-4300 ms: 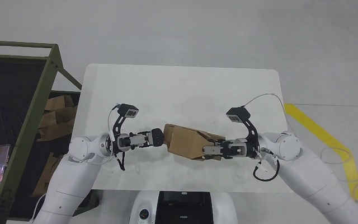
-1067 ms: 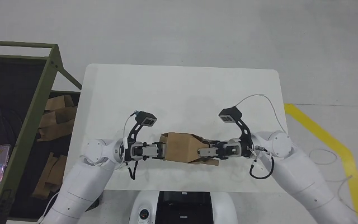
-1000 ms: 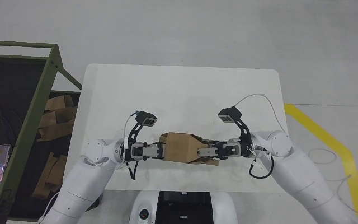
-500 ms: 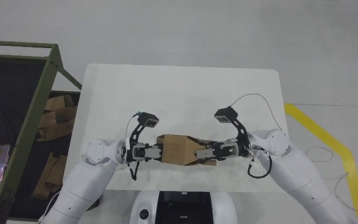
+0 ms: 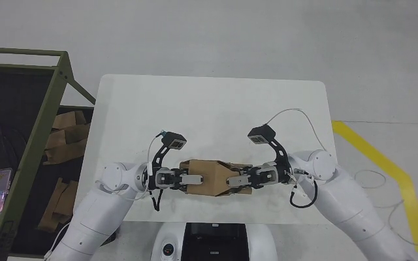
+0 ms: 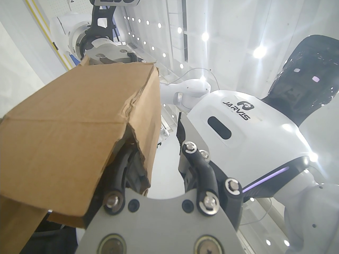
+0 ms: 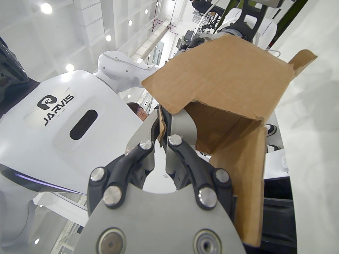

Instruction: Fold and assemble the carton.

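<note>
Claws flank a brown carton (image 5: 209,176) at either end. The right claw (image 7: 160,129) is clenched on the ragged edge of one carton (image 7: 225,80) wall, with the cardboard pinched between its two fingers (image 7: 182,128). The left claw (image 6: 159,144) is released. One finger is tucked inside the opposite end, and the other stands outside, clear of the carton (image 6: 74,122) wall between them. In the top view the carton stretches from the left claw (image 5: 188,178) to the right claw (image 5: 235,179), over the near part of the white table (image 5: 209,111). A flap (image 7: 249,181) hangs open at the right claw's end. A green-framed bin (image 5: 39,98) holding flat cardboard pieces (image 5: 68,134) stands beside the table's left edge. A yellow line (image 5: 366,147) marks the floor on the right.
</note>
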Available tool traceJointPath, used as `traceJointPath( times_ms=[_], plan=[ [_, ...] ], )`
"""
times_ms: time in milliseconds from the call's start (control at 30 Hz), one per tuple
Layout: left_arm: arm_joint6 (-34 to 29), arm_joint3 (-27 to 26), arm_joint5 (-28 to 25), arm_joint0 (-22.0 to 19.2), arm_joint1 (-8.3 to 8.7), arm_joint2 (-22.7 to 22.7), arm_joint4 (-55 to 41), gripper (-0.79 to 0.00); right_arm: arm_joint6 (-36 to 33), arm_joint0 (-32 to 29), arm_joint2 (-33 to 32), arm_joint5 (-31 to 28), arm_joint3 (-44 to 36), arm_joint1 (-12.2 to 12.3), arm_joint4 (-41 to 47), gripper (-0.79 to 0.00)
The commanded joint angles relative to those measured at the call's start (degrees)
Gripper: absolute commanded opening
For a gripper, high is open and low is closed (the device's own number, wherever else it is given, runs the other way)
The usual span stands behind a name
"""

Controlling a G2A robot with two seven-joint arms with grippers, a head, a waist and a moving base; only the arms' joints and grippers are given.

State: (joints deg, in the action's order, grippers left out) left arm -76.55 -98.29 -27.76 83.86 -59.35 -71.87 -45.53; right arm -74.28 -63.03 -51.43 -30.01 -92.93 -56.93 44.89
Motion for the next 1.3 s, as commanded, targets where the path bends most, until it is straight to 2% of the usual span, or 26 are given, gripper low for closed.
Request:
traceJointPath(
  times_ms=[0, 100, 300, 567, 600, 667, 700, 767, 1033, 1267],
  plan=[
    [0.1, 0.0, -0.1, 0.0, 0.07, 0.0, 0.1, -0.533, -0.1, 0.0, 0.0, 0.1, 0.1, -0.1, 0.1, -0.785],
    [0.4, 0.0, -0.4, 0.0, 0.15, 0.2, 0.3, -0.582, -0.2, 0.0, -0.1, 0.2, 0.2, -0.1, 0.1, -0.785],
    [1.1, 0.1, -1.1, -0.1, 0.34, 0.5, 0.3, -0.785, -0.4, -0.1, -0.3, 0.4, 0.3, -0.3, -0.1, -0.785],
    [1.7, 0.4, -1.7, -0.3, 0.61, 0.8, 0.5, -0.785, -0.6, -0.2, -0.5, 0.6, 0.5, -0.5, -0.3, -0.785],
    [1.8, 0.4, -1.8, -0.3, 0.65, 0.8, 0.5, -0.785, -0.5, -0.2, -0.5, 0.5, 0.6, -0.5, -0.2, -0.674],
    [2.0, 0.5, -2.0, -0.3, 0.73, 0.8, 0.6, -0.785, -0.5, -0.2, -0.6, 0.5, 0.6, -0.6, -0.2, -0.542],
    [2.1, 0.6, -2.1, -0.3, 0.77, 0.8, 0.7, -0.785, -0.5, -0.2, -0.6, 0.5, 0.7, -0.6, -0.2, -0.483],
    [2.4, 0.7, -2.4, -0.3, 0.87, 0.8, 1.1, -0.785, -0.4, -0.3, -0.8, 0.4, 0.6, -0.6, -0.1, -0.419],
    [3.9, 1.2, -3.9, -0.3, 1.33, 1.3, 3.5, -0.785, -0.1, -1.2, -2.0, 0.1, 0.2, -0.6, 0.0, -0.348],
    [5.4, 1.7, -5.3, -0.5, 1.82, 1.9, 5.1, -0.785, 0.4, -2.6, -3.8, -0.4, -1.1, -0.3, 0.0, -0.376]
  ],
)
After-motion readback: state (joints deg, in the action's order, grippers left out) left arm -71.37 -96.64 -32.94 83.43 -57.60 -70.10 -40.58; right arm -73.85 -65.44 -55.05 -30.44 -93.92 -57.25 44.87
